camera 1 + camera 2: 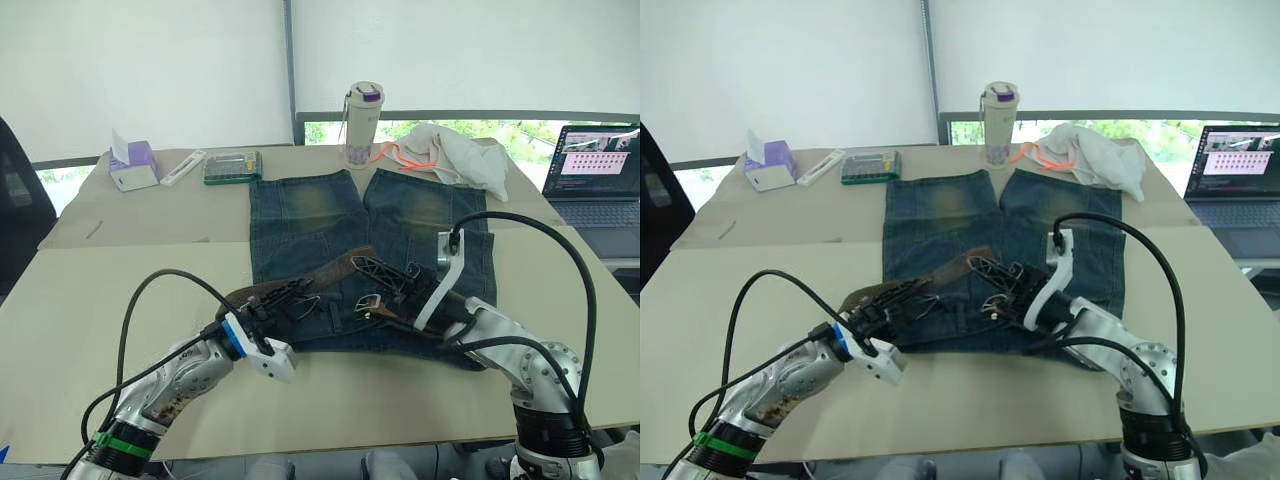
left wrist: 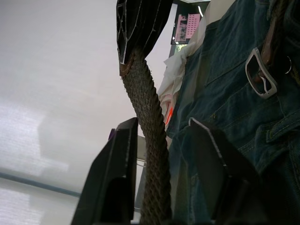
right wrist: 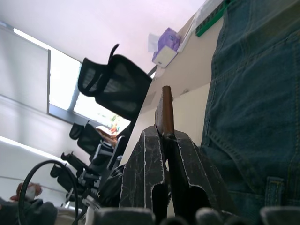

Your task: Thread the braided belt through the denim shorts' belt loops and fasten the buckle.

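Observation:
The denim shorts point(image 1: 310, 215) lie flat on the table, waistband toward me, legs pointing away. The braided belt point(image 1: 330, 270) lies slanted across the waistband area, and its silver buckle point(image 1: 368, 302) rests on the denim near the middle. My right gripper point(image 1: 372, 268) is shut on the strap's end and holds it a little above the shorts. My left gripper point(image 1: 290, 297) is open at the left part of the waistband, with the strap point(image 2: 150, 140) running between its fingers point(image 2: 117, 178). A belt loop point(image 3: 273, 191) shows on the waistband close to my right gripper.
At the table's far side stand a tumbler point(image 1: 363, 122), a white cloth with orange cord point(image 1: 455, 150), a green box point(image 1: 232, 166), a white bar point(image 1: 183, 167) and a tissue box point(image 1: 133, 165). A laptop point(image 1: 598, 170) sits at the right. Black cables arc over both arms.

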Controlling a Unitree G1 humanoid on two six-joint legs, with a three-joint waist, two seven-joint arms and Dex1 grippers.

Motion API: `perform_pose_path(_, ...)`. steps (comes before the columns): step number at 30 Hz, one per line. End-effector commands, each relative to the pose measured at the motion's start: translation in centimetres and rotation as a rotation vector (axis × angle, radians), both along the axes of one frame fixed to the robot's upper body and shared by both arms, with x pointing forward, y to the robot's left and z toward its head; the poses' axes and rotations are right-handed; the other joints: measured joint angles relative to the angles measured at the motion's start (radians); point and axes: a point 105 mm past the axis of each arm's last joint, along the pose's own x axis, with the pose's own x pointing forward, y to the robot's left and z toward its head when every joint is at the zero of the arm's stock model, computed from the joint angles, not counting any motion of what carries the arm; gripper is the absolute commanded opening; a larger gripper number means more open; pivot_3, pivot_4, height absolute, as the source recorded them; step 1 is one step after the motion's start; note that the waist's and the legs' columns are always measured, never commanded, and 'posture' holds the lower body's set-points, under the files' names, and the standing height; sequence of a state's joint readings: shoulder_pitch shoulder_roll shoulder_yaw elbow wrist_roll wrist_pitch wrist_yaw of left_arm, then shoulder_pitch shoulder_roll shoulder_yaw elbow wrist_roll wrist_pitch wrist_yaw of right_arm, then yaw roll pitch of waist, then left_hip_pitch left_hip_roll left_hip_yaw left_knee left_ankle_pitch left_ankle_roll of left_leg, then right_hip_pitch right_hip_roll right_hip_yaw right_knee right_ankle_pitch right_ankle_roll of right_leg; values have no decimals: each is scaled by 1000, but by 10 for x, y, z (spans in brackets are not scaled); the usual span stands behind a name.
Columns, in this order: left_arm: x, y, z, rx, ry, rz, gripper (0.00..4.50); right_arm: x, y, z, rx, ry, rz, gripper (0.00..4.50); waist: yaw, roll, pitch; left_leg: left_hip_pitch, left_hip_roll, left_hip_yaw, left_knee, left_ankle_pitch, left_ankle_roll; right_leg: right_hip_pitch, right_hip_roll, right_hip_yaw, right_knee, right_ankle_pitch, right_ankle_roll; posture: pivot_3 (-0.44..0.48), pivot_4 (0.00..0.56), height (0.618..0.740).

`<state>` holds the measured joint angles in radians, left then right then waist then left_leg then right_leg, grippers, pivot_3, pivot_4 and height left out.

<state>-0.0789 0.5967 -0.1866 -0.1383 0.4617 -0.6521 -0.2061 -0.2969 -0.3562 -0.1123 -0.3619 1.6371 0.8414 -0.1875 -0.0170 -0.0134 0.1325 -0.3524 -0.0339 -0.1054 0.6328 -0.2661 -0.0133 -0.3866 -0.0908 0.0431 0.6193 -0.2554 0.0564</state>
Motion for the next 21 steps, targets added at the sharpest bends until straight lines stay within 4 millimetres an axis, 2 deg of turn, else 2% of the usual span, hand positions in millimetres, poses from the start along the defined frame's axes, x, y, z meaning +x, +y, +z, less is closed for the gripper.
perform_pose_path(1,-17,11,12,-95,197,-51,3032,6,-4,13,25,-70,-57,0,-4,0,0,0,0,0,0,0,0,-1,0,0,2,0,0,0,150,740)
perform_pose_path(3,-22,19,15,-167,294,-57,3032,7,-3,12,24,-78,-60,0,-5,3,-1,0,1,0,0,0,0,-2,0,0,3,0,0,0,150,740)
perform_pose_path(4,-18,27,16,-247,358,-18,3032,7,-2,12,22,-84,-59,0,-4,4,-2,1,0,0,0,0,0,-2,0,0,3,0,0,0,150,740)
perform_pose_path(5,-9,40,10,-393,521,55,3032,8,-1,13,25,-97,-57,0,-1,4,-2,1,0,0,0,0,0,-1,0,0,3,0,0,0,150,740)
perform_pose_path(7,2,51,-1,-645,798,102,3032,7,1,15,31,-122,-50,0,1,4,-2,1,0,-1,1,0,0,0,0,0,3,0,0,0,150,740)
perform_pose_path(9,3,47,-3,-832,1035,51,3032,6,3,17,31,-149,-42,0,-1,4,-2,1,0,-2,1,0,1,-1,0,-1,4,-1,0,0,150,740)
perform_pose_path(10,3,45,-2,-985,1179,2,3032,6,5,17,31,-159,-39,0,-2,4,-2,1,0,-2,1,0,1,-1,0,-1,4,-1,0,0,150,740)
perform_pose_path(11,-2,40,2,-1116,1315,-88,3032,5,6,17,29,-167,-38,0,-2,4,-2,1,0,-2,2,0,1,-1,0,-1,4,-1,0,0,150,740)
perform_pose_path(13,-16,35,8,-1269,1519,-239,3032,6,10,15,14,-174,-40,0,-6,3,-3,1,0,-2,2,0,1,-1,0,-1,4,-1,0,0,150,740)
perform_pose_path(15,-29,32,18,-1346,1655,-373,3032,5,16,15,12,-186,-27,0,-13,3,-3,1,0,-2,2,0,2,-1,0,-1,5,-1,0,0,150,740)
perform_pose_path(17,-41,27,29,-1350,1754,-495,3032,5,19,16,16,-191,-23,0,-19,3,-3,2,0,-2,1,-1,2,-1,0,-1,5,-1,0,0,150,740)
perform_pose_path(21,-47,17,40,-1387,1835,-644,3032,5,24,17,25,-198,-24,0,-17,5,-4,4,0,-2,1,-1,2,-1,0,-1,5,-2,-2,0,150,740)
